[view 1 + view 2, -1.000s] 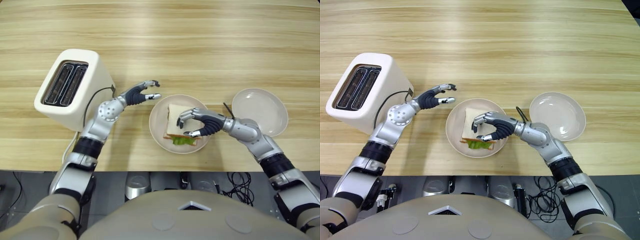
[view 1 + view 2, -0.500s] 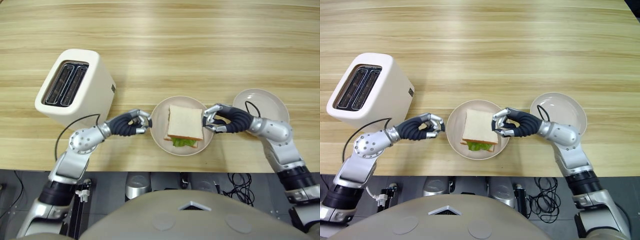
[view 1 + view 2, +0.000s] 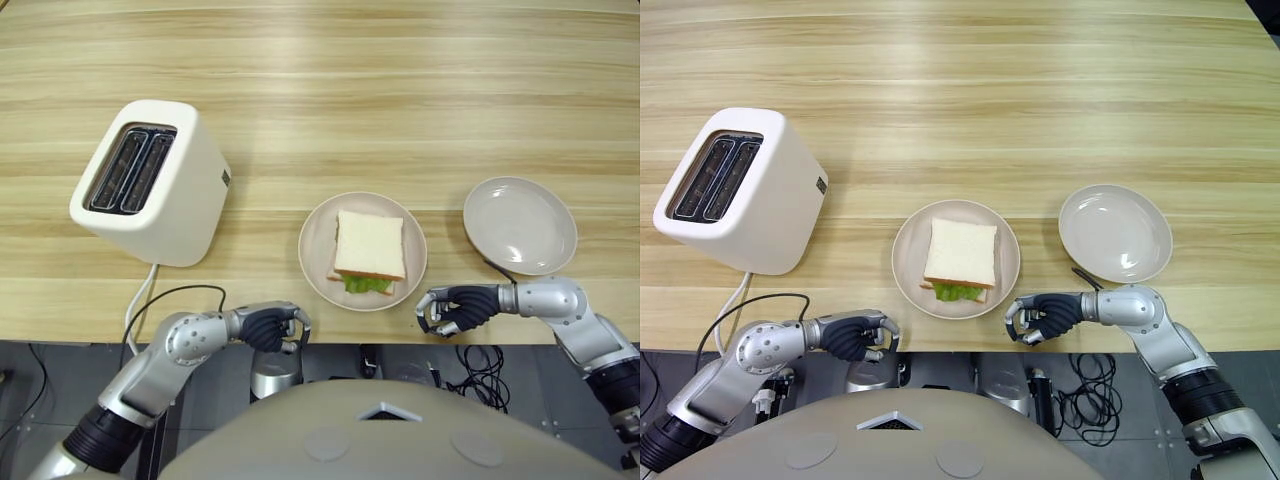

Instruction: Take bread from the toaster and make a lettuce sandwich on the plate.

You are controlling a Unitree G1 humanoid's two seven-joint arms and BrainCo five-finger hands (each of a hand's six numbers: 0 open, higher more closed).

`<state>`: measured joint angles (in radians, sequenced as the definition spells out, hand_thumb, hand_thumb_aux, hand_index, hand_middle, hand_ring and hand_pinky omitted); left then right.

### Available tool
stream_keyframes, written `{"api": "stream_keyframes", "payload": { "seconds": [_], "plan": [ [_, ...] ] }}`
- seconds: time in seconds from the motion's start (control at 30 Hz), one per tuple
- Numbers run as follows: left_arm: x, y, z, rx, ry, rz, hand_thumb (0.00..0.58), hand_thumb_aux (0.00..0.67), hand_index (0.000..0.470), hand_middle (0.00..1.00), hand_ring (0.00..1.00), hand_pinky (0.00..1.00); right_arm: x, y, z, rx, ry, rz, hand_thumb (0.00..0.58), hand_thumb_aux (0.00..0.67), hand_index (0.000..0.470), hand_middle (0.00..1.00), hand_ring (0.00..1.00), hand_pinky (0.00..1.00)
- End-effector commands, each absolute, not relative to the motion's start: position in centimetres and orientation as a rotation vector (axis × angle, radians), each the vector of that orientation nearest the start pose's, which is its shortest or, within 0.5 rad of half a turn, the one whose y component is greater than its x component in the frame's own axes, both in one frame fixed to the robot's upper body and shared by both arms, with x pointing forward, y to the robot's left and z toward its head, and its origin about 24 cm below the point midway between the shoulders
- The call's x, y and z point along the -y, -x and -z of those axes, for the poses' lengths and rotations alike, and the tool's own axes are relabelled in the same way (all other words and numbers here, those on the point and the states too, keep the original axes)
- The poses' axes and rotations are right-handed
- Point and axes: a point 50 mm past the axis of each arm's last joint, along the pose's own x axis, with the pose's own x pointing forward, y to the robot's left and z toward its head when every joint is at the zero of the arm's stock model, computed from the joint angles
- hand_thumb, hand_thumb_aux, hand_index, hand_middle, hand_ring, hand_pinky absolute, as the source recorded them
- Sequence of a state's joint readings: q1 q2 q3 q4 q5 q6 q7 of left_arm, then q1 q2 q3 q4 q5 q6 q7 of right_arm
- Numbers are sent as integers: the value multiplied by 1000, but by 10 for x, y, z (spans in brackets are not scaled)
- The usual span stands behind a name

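The sandwich [image 3: 370,245] lies complete on the plate [image 3: 312,245] at the near middle, lettuce [image 3: 368,285] showing at its near edge. The left hand [image 3: 268,327] and right hand [image 3: 455,308] hang curled and empty either side. The sound move is to push the plate forward with both.

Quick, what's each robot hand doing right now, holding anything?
Left robot hand: closed, holding nothing.
Right robot hand: closed, holding nothing.
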<state>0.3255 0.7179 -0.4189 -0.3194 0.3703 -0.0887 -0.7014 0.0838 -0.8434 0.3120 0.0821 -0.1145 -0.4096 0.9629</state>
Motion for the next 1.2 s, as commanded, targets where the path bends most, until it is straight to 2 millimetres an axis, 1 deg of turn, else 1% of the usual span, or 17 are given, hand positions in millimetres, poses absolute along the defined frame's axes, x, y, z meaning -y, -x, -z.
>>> {"api": "stream_keyframes", "payload": {
  "seconds": [0.03,0.13,0.2,0.33,0.47,0.57,0.6,0.7,0.8,0.9,0.97,1.03,1.1,1.13,1.2],
  "plan": [
    [-141,-139,2,-284,-1006,1242,580,670,460,1000,1000,1000,204,-194,-10,-287,1053,-1353,580,670,460,1000,1000,1000],
    [-128,-157,3,-194,-1051,1159,580,670,460,1000,1000,1000,195,-206,-2,-238,1162,-1336,580,670,460,1000,1000,1000],
    [-119,-170,3,-138,-1077,1111,580,670,460,1000,1000,1000,189,-217,1,-194,1235,-1314,580,670,460,1000,1000,1000],
    [-113,-192,3,-89,-1096,1046,580,670,460,1000,1000,1000,174,-237,3,-118,1306,-1293,580,670,460,1000,1000,1000],
    [-118,-217,7,-102,-1145,997,580,670,460,1000,1000,1000,163,-260,9,-88,1352,-1273,580,670,460,1000,1000,1000],
    [-130,-239,12,-123,-1222,938,580,670,460,1000,1000,1000,156,-275,13,-76,1371,-1245,580,670,460,1000,1000,1000],
    [-134,-246,14,-135,-1221,918,580,670,460,1000,1000,1000,154,-280,14,-75,1379,-1235,580,670,460,1000,1000,1000],
    [-143,-257,24,-184,-1211,892,580,670,460,1000,1000,1000,148,-297,14,-77,1383,-1175,580,670,460,1000,1000,1000],
    [-145,-268,37,-229,-1199,863,580,670,460,1000,1000,1000,146,-313,14,-112,1383,-1091,580,670,460,1000,1000,1000],
    [-143,-282,44,-247,-1204,820,580,670,460,1000,1000,1000,146,-318,18,-168,1378,-1046,580,670,460,1000,1000,1000],
    [-140,-289,45,-247,-1184,790,580,670,460,1000,1000,1000,145,-319,20,-189,1374,-1028,580,670,460,1000,1000,1000],
    [-140,-293,46,-248,-1181,765,580,670,460,1000,1000,1000,143,-320,20,-193,1356,-1014,580,670,460,1000,1000,1000],
    [-139,-293,48,-247,-1147,756,580,670,460,1000,1000,1000,142,-320,20,-178,1341,-999,580,670,460,1000,1000,1000],
    [-138,-292,49,-239,-1140,757,580,670,460,1000,1000,1000,140,-320,18,-162,1298,-1000,580,670,460,1000,1000,1000],
    [-138,-289,49,-218,-1123,753,580,670,460,1000,1000,1000,135,-320,9,-92,1156,-989,580,670,460,1000,1000,1000]
  ]
}}
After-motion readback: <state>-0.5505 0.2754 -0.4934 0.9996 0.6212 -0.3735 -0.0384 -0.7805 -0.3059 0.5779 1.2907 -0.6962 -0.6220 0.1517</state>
